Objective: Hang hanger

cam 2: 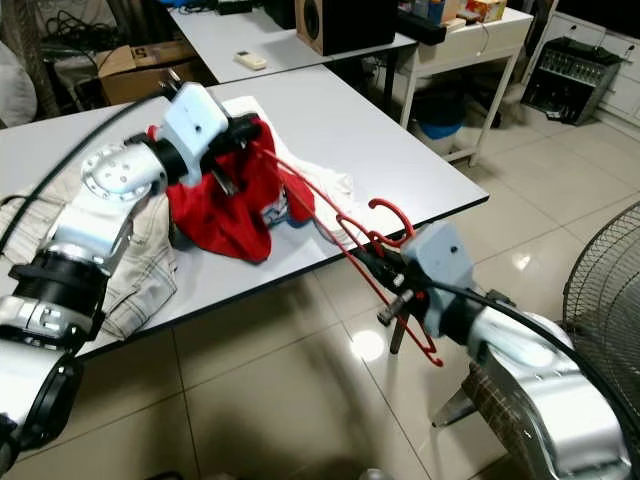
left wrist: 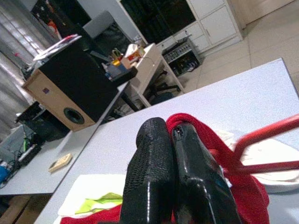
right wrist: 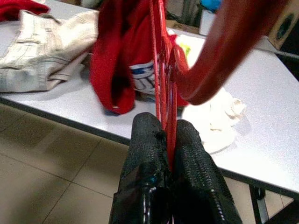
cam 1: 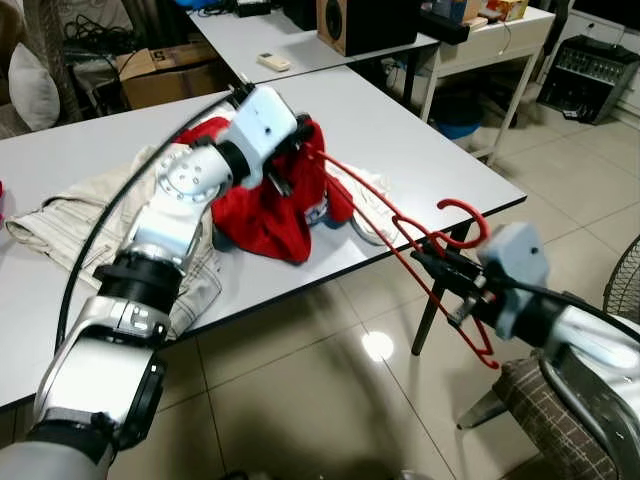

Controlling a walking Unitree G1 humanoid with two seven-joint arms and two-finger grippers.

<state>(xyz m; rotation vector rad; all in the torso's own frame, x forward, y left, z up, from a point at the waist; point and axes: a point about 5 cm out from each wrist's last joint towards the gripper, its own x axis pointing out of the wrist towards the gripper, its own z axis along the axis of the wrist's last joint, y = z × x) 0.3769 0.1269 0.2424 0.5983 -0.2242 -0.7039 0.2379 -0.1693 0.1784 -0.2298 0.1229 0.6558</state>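
A red plastic hanger (cam 1: 400,225) reaches from the table edge out over the floor, its hook (cam 1: 465,215) curling up by my right hand. My right gripper (cam 1: 440,262) is shut on the hanger just below the hook, as the right wrist view shows (right wrist: 168,140). The hanger's far end runs into a red garment (cam 1: 275,205) bunched on the grey table (cam 1: 420,140). My left gripper (cam 1: 285,150) is shut on the red cloth's upper edge, with the fingers (left wrist: 187,158) pinching a fold.
Beige trousers (cam 1: 90,215) and a white cloth (cam 1: 365,205) lie on the table beside the red garment. A chair (cam 1: 560,420) stands under my right arm. A speaker (cam 1: 365,22) and remote (cam 1: 273,62) sit on the far table. A fan (cam 2: 605,320) is at right.
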